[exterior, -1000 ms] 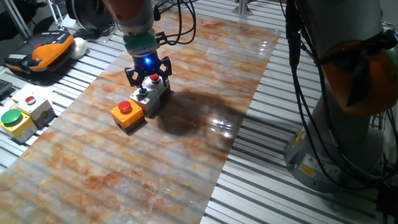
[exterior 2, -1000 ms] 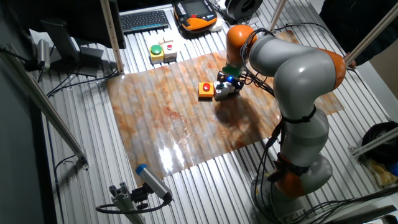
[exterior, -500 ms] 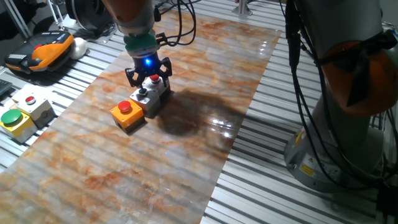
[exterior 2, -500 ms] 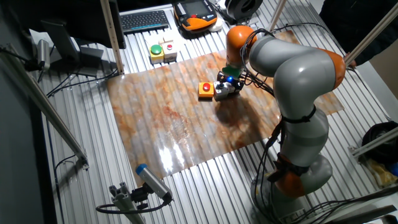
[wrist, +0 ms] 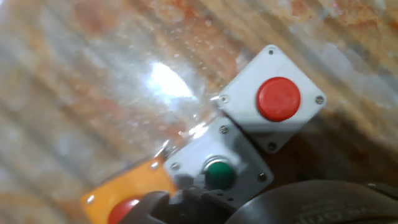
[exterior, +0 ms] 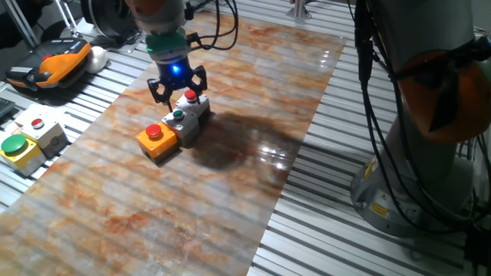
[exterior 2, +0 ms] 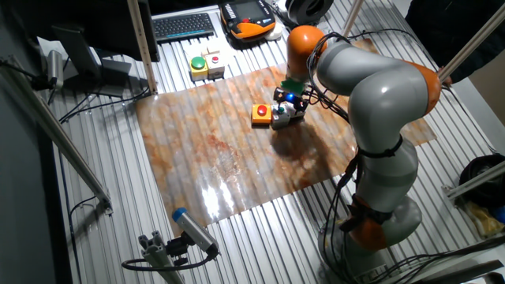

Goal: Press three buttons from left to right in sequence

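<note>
The three buttons sit in a diagonal row on the marbled mat. They are an orange box with a red cap (exterior: 155, 134) (exterior 2: 261, 113) (wrist: 122, 204), a pale grey box with a green cap (exterior: 179, 116) (wrist: 218, 174), and a pale grey box with a red cap (exterior: 190, 97) (wrist: 278, 98). My gripper (exterior: 178, 90) (exterior 2: 289, 98) hovers just above the far end of the row, over the two grey boxes and touching neither cap. Its blue light is on. In the hand view a dark mass of fingers (wrist: 193, 204) fills the bottom edge, and no gap between them shows.
A yellow box with a big green button (exterior: 15, 147) (exterior 2: 197, 65) and a beige box with a red button (exterior: 40, 126) (exterior 2: 214, 63) stand on the slatted table, left of the mat. An orange pendant (exterior: 54, 63) lies further back. The robot base (exterior: 430, 130) stands at the right.
The gripper has lifted and shifted slightly back and left off the grey boxes, so the green cap now shows. The boxes have not moved.
</note>
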Tool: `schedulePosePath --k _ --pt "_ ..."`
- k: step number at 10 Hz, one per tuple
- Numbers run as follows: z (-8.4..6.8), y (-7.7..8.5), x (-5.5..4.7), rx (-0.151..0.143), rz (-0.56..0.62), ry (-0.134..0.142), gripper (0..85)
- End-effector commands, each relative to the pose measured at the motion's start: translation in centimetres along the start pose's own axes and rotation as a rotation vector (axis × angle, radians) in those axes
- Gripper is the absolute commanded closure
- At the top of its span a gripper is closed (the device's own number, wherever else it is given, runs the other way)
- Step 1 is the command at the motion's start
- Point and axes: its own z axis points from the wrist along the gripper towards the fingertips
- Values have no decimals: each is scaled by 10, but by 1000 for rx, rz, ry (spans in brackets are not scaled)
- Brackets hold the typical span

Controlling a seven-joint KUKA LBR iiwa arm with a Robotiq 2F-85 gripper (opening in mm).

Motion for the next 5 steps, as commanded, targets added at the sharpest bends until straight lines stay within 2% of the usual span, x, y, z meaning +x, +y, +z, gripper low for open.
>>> schedulePosePath --k 1,2,3,4,5 --pt "-5 5 1 -41 -32 40 680" --pt "-11 9 1 -94 -70 90 850" --pt "-17 14 4 -110 -58 102 850" --pt "-21 22 9 -77 -62 80 850" --pt "-25 31 14 -68 -60 70 850"
